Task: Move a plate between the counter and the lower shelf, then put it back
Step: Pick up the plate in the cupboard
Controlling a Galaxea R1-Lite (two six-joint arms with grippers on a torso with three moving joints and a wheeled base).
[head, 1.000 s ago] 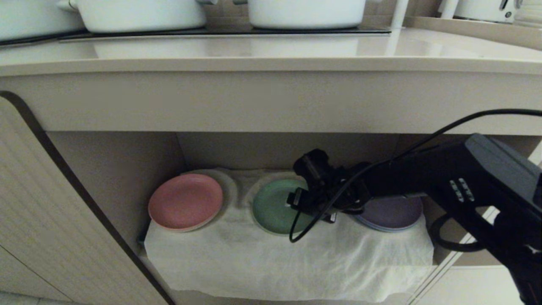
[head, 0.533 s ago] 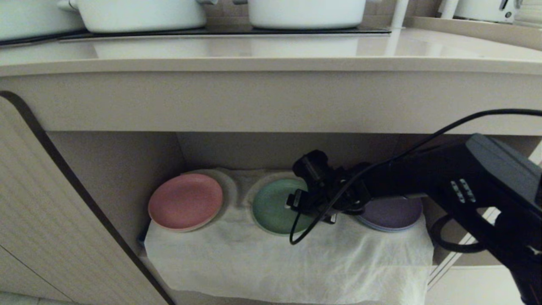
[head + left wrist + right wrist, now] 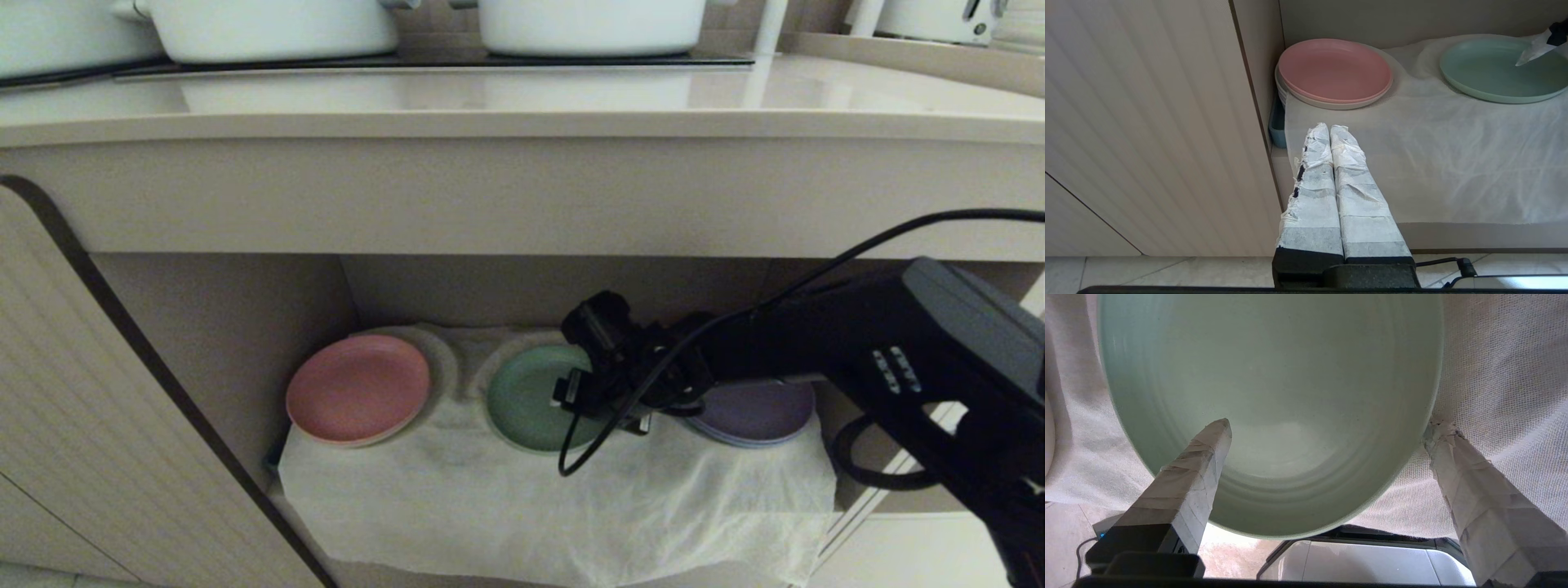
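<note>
Cloth (image 3: 555,498) drapes the lower shelf (image 3: 245,327), and the plate (image 3: 526,400) lies on it between a pink plate (image 3: 357,390) and a purple plate (image 3: 755,412). Right pincer (image 3: 1327,428) spreads wide, holding nothing — one finger over the plate's bowl, the other outside its rim, apparently to pinch the edge. Left pincer (image 3: 1331,130) sits closed, nearer than the plate. Beyond, the tabletop (image 3: 522,102) carries pots — their tops cut off.

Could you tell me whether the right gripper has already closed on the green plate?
No, in the right wrist view the right gripper stands wide open, one finger over the plate and the other outside its rim.
</note>
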